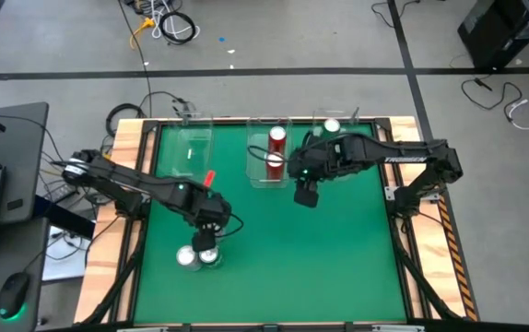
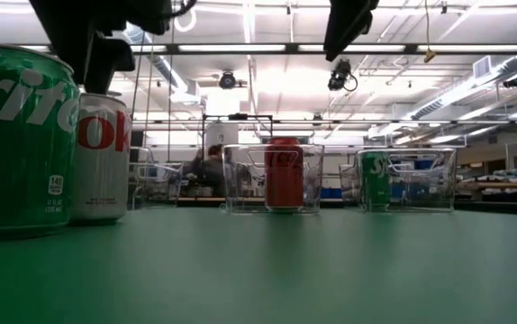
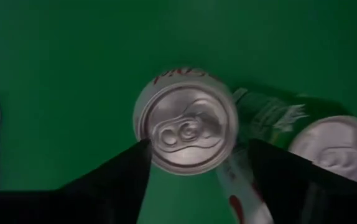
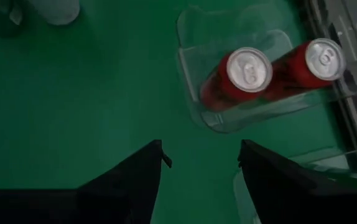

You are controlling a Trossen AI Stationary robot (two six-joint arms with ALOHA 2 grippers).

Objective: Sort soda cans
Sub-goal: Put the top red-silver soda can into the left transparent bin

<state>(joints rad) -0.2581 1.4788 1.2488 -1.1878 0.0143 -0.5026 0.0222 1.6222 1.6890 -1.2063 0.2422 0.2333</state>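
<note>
Left pincer (image 3: 194, 158) poised straight above the silver can (image 3: 186, 128) at the near left of the desk (image 1: 320, 267), fingers spread wide to either side of its lid, nothing gripped yet. Just beside that can, a green can (image 3: 334, 149), and apparently a third can close against them, its colour hard to tell. Right pincer (image 4: 200, 165) hanging open and empty over the middle of the desk, just near of the middle bin (image 4: 194, 93). Inside that clear bin, two red cans (image 1: 276, 150) upright, one behind the other, so the reds judged sorted. In the far right bin (image 2: 439, 180), one green can (image 2: 376, 180) standing upright. Left bin (image 1: 191, 148) at the far left apparently holding nothing. By that count roughly half done: three cans binned, the near-left cluster remaining, the silver one next in line. Cans small, upright, with shiny silver lids and pull tabs; sides red, green, or pale grey with red lettering, undented as far as visible.
</note>
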